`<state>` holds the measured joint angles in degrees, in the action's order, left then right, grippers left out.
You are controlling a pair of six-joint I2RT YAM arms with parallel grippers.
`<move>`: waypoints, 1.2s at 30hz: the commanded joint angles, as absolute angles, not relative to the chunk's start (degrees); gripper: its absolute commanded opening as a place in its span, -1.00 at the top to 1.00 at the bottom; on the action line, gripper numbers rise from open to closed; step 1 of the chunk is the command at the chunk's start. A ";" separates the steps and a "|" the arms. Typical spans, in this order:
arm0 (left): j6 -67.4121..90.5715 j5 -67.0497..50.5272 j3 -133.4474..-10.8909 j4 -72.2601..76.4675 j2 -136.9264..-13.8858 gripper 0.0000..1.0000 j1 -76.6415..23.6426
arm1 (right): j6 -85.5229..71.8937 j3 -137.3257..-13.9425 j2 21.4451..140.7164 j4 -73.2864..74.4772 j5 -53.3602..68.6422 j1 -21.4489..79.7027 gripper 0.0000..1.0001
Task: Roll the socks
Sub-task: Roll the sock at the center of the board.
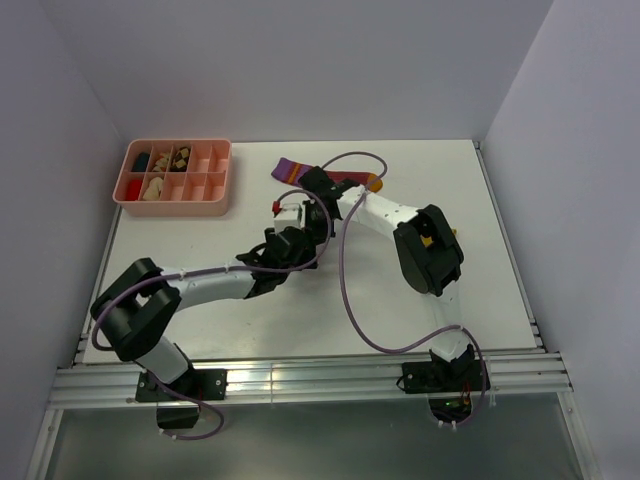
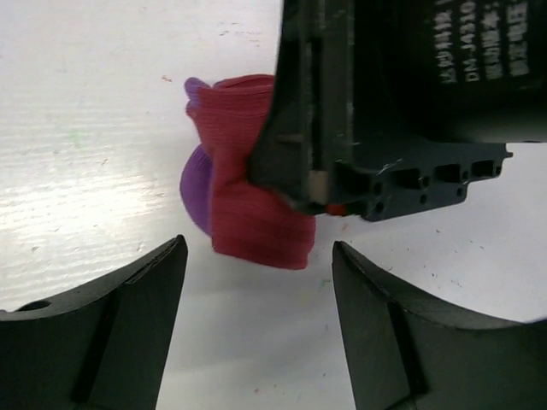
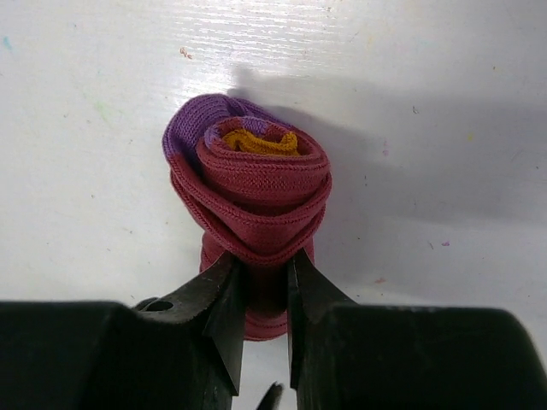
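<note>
One of the socks (image 3: 249, 184) is a tight maroon roll, purple cuff outside and orange toe at its core. It stands on the white table. My right gripper (image 3: 263, 256) is shut on a fold of its outer layer. From the left wrist the same roll (image 2: 248, 213) lies just ahead of my left gripper (image 2: 259, 248), which is open and not touching it. The right gripper's black body (image 2: 393, 102) covers the roll's right side. Overhead, both grippers meet mid-table, hiding the roll. A second maroon sock (image 1: 350, 178) lies flat behind them.
A pink compartment tray (image 1: 175, 207) with small items sits at the back left. The right arm's purple cable (image 1: 345, 270) loops across the middle of the table. White walls enclose the table on three sides.
</note>
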<state>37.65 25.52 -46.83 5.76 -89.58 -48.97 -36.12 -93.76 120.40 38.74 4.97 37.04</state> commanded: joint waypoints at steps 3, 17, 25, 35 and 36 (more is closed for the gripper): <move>34.28 30.14 -51.32 8.52 -94.47 -0.43 -51.06 | -35.95 -93.43 123.49 45.44 2.20 37.62 1.00; 30.85 37.79 -58.62 5.81 -106.69 -0.14 -53.79 | -37.18 -93.69 124.28 45.35 5.18 37.88 1.00; 35.24 31.22 -54.50 3.16 -105.39 0.99 -53.53 | -41.56 -86.15 118.14 34.67 10.36 37.18 0.89; 43.76 11.71 -42.63 9.04 -95.45 0.99 -42.56 | -48.51 -69.36 105.48 9.07 16.61 33.05 0.00; 44.64 7.77 -41.41 10.88 -94.75 0.99 -41.50 | -48.95 -67.34 104.95 7.49 16.70 32.96 -0.07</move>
